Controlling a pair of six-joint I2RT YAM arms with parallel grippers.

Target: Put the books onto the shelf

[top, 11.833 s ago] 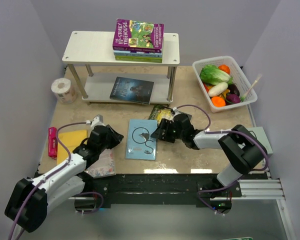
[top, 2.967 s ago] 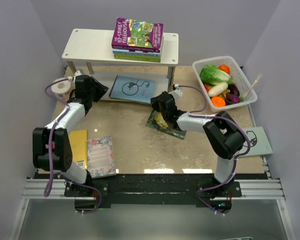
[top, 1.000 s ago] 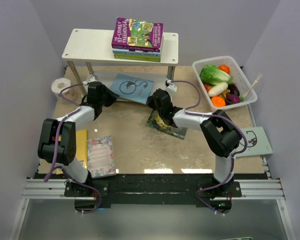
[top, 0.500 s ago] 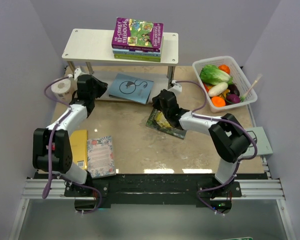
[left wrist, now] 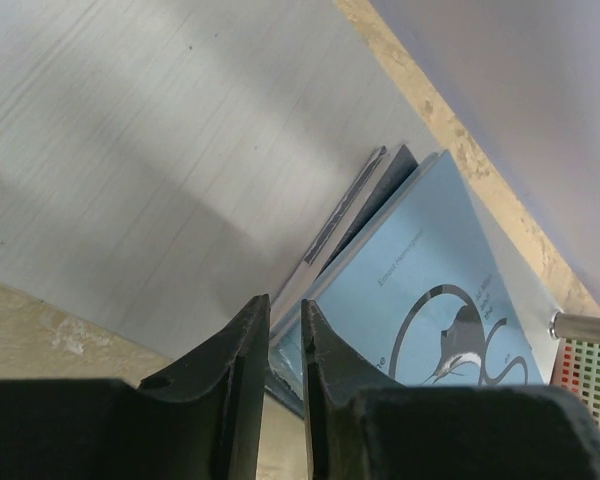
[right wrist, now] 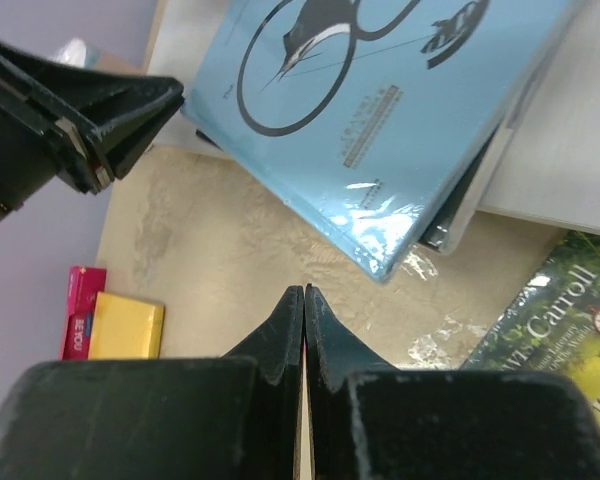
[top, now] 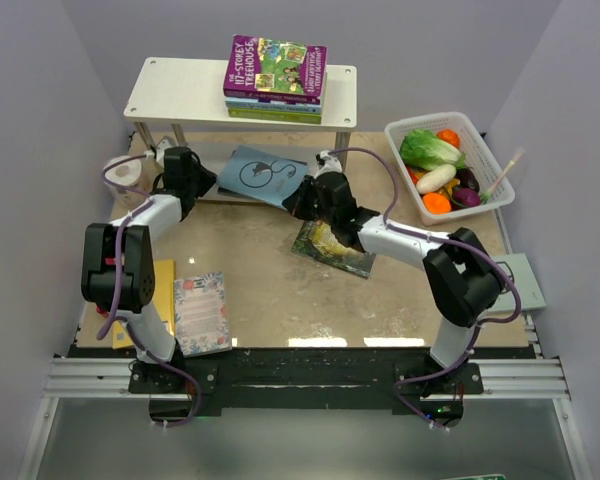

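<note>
- Upper centre of the overhead view, under the shelf (top: pixel 180 95): right gripper (right wrist: pixel 303 298) pressed together beside the light-blue book (top: pixel 263 175).
- Left gripper (left wrist: pixel 283 308): fingers barely apart at that book's corner; whether it pinches the book, I cannot tell.

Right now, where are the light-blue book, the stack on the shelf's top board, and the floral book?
light-blue book (right wrist: pixel 380 130), right wrist view, middle of its cover.
book stack (top: pixel 277 70), top external view, cover of the topmost book.
floral book (top: pixel 202 312), top external view, middle of its cover.
</note>
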